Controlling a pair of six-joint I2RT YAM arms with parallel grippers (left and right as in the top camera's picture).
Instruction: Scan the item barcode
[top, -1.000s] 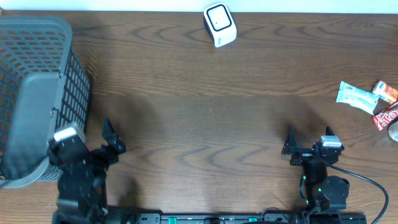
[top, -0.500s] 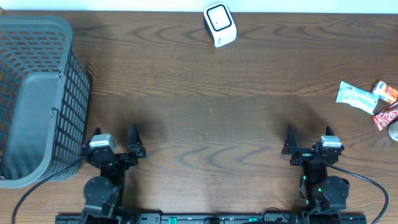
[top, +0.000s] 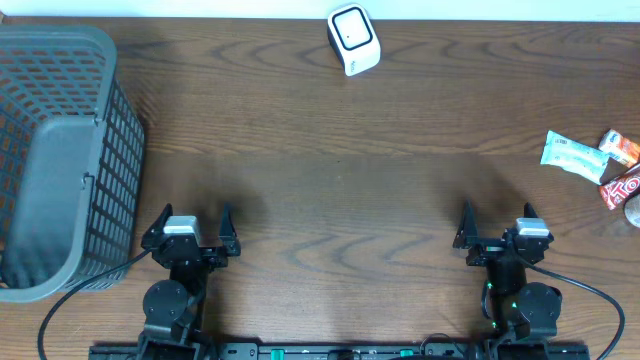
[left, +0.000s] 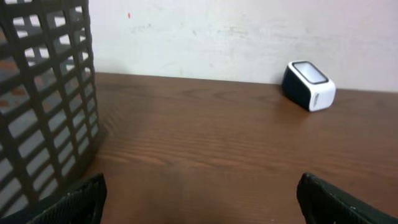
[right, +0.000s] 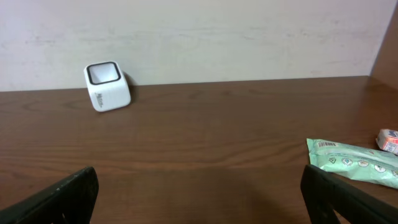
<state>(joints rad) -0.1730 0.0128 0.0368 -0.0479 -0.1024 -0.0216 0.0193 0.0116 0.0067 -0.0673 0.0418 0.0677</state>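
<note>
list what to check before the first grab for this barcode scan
1. Left end effector open and empty: ok
2. Right end effector open and empty: ok
3. Scanner standing at the far edge of the table, nothing in front of it: ok
4. Green-white packet lying flat to the right of the right end effector: ok
5. Barcode showing on the packet's end, as seen from the right wrist: ok
6. Packet apart from the red wrapper beside it: cannot tell
</note>
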